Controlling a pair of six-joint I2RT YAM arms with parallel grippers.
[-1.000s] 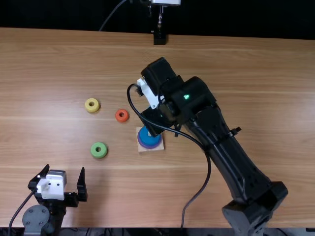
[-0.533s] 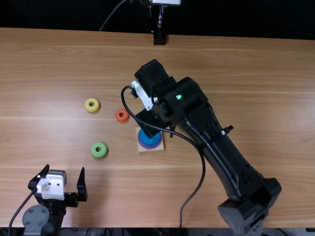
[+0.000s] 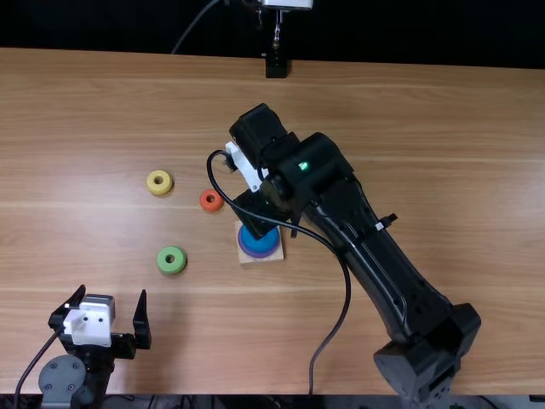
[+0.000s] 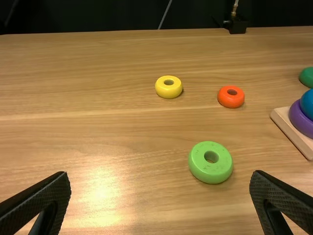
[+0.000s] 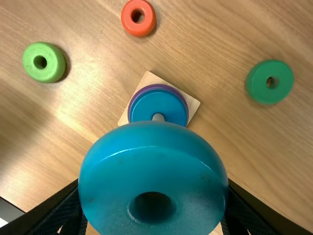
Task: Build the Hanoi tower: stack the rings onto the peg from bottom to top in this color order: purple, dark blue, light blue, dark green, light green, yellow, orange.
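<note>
Right gripper (image 3: 262,210) clamped on a thick, round light blue ring (image 5: 112,171), near the stacking base.
The square, pale wooden base (image 3: 243,259) sits near the centre of the top view on the light brown wooden surface (image 3: 443,128), carrying a wide purple ring (image 4: 299,122) with a dark blue ring (image 5: 151,105) on it and the pale peg (image 5: 158,117) poking through; over at the lower left, the left gripper (image 3: 111,291) has its fingers spread apart with nothing between them, while a small yellow ring (image 3: 159,182), a small orange ring (image 3: 211,200) and a light green ring (image 3: 171,260) lie left of the base, and the right wrist view shows a dark green ring (image 5: 270,82) flat on the surface, apart from the base.
</note>
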